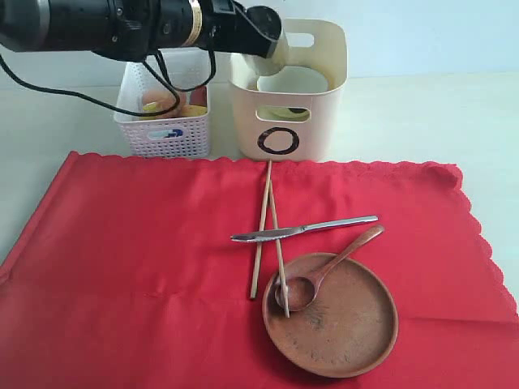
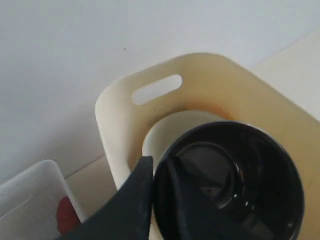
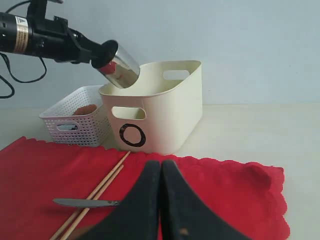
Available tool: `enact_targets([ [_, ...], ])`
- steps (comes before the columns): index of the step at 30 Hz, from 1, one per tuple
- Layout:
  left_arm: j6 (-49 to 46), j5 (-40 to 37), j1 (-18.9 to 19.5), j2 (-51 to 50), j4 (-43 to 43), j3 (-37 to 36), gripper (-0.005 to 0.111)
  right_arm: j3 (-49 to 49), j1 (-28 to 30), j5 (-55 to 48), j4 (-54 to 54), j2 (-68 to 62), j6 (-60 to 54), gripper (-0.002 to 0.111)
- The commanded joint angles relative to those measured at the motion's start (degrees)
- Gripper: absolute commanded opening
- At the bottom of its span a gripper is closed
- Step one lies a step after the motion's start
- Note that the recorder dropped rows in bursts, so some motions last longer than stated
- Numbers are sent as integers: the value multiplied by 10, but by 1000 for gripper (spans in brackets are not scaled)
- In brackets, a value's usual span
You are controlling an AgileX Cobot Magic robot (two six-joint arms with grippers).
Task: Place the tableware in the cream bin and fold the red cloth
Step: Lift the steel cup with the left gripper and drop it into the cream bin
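My left gripper [image 1: 272,40] is shut on the rim of the shiny steel cup [image 3: 122,70], holding it tilted over the cream bin [image 1: 324,121]. In the left wrist view the cup's [image 2: 230,180] dark inside fills the space beside my fingers [image 2: 140,185]. The pale bowl [image 1: 292,81] sits inside the bin. Two chopsticks [image 1: 263,227], the steel knife [image 1: 304,229], the wooden spoon [image 1: 324,271] and the round wooden plate [image 1: 340,324] lie on the red cloth [image 1: 122,267]. My right gripper [image 3: 161,165] is shut and empty, high over the cloth.
A white perforated basket [image 1: 166,134] with food stands left of the bin, touching the cloth's far edge. The spoon's bowl and one chopstick tip rest on the plate. A pale tabletop [image 1: 422,113] extends right of the bin.
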State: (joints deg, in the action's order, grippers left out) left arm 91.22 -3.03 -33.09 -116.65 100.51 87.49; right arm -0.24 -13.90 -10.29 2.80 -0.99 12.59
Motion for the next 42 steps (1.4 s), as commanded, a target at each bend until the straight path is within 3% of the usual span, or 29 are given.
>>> enact_targets([
  [1, -1, -19, 0, -28, -6, -2, 0, 2, -1, 0, 1, 4, 1, 0],
  [16, -3, -40, 0, -70, -6, 18, 2, 2, -1, 0, 1, 4, 1, 0],
  [19, -3, -40, 0, -70, -6, 18, 16, 2, -1, 0, 1, 4, 1, 0],
  [24, -1, -40, 0, -70, -6, 18, 49, 2, -1, 0, 1, 4, 1, 0],
  [28, -1, -40, 0, -70, -6, 18, 61, 2, -1, 0, 1, 4, 1, 0],
  [39, 0, -41, 0, -70, -6, 18, 60, 2, -1, 0, 1, 4, 1, 0],
  [42, 0, -42, 0, -69, -6, 18, 52, 2, -1, 0, 1, 4, 1, 0],
])
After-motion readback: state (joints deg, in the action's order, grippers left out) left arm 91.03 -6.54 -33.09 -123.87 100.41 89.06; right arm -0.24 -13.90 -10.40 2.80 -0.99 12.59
